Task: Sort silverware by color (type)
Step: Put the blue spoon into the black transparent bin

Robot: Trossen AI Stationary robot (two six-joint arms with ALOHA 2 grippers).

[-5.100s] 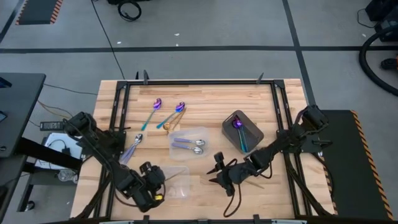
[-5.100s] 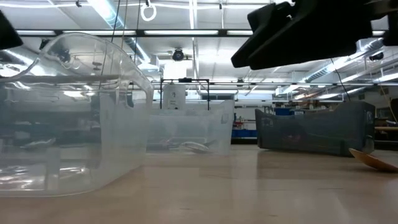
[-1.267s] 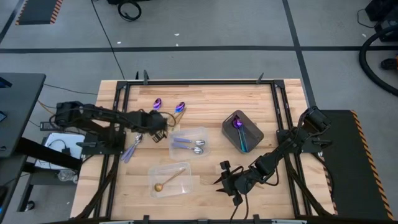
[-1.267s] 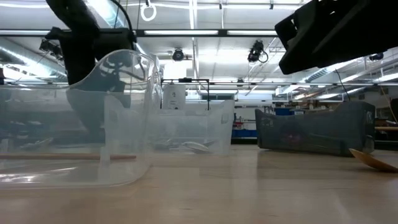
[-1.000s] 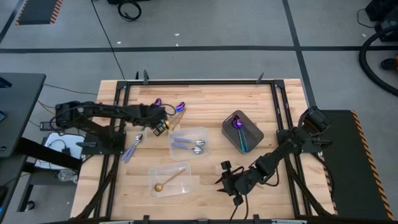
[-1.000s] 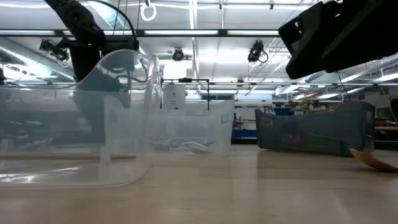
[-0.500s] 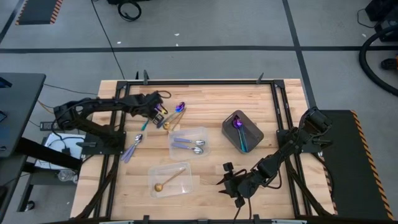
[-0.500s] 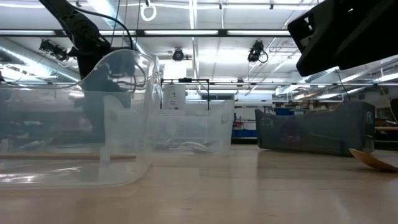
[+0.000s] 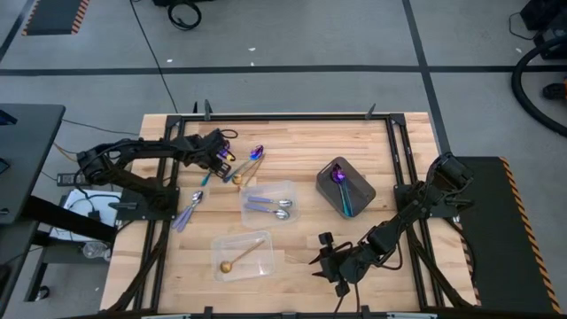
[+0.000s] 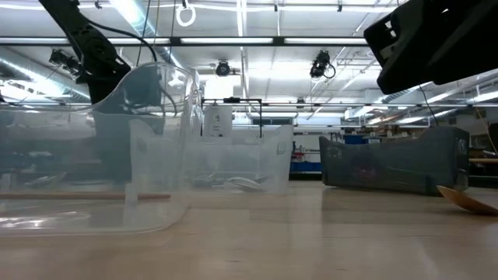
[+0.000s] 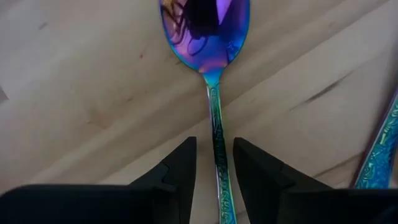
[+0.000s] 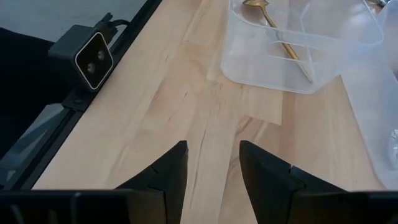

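left claw: (image 11: 212, 163) down over the purple-blue spoon (image 11: 208, 62) at the far-left part of the surface (image 9: 301, 142); fingers part open, straddling the thin handle, one each side, nothing gripped yet.
right claw: (image 12: 212, 163) parked at the near edge of the surface, fingers apart, empty.
target spoon: lies flat on the wood, bowl pointing away from the claw, handle running back between the fingers.
other spoons: second purple-blue one (image 9: 256, 151) and a gold one (image 9: 241, 174) just beside the target; two pale ones (image 9: 189, 209) at the left edge; silver pair in the middle clear tray (image 9: 290, 189); gold one (image 9: 241, 257) in the near clear tray (image 9: 275, 262); two purple-blue ones (image 9: 339, 182) in the dark grey tray (image 9: 365, 190).
handling (judgement): light, stiff, slick metal; lies nearly flush with the wood, so fingertips need to be right at the surface. Take the handle mid-length, not the bowl; likely to pivot or slide if pinched off-centre.
risk (judgement): neighbouring spoon close enough to get nudged.
left wrist view only: handle centred in the finger gap; embossed pattern on the handle.
high view only: the claw hides the target, but the tray layout and both arms show.
low view: mostly tray walls; target not visible.
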